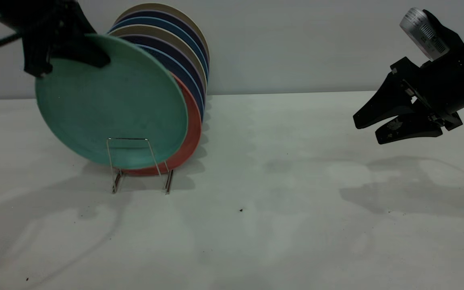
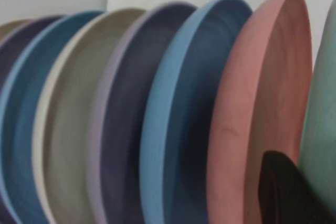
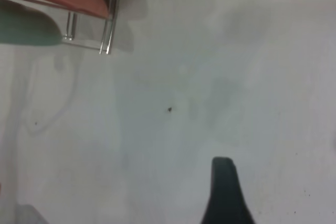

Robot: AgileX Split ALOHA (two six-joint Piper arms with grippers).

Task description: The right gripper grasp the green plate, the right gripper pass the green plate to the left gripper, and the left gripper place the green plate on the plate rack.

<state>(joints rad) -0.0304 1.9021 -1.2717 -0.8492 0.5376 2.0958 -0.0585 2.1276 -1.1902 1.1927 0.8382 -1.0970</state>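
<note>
The left gripper point(image 1: 61, 50) was clamped on the upper rim of the green plate point(image 1: 111, 104), one jaw lying across the plate's front face and the other hidden behind it, a grip at the top edge that left the lower edge free to drop into a slot. The plate hung nearly upright, tilted slightly, at the front of the row, its bottom edge down among the wire loops of the plate rack point(image 1: 139, 165); whether it had seated in the slot could not be told. Just behind it stood the salmon-pink plate point(image 1: 189, 137), and behind that a line of dark blue plates point(image 1: 183, 80) and beige plates point(image 1: 167, 34), all on edge and leaning the same way, so the front slot looked like the only open place. In the left wrist view a dark jaw tip showed between the pink plate point(image 2: 262, 103) and the green plate's edge point(image 2: 321, 129), which suggested little spare room for the rear jaw when it lets go. The right gripper point(image 1: 371, 129) hovered well apart over the white table point(image 1: 276, 225), its jaws parted and holding nothing, apparently kept clear so the left arm could work alone.
</note>
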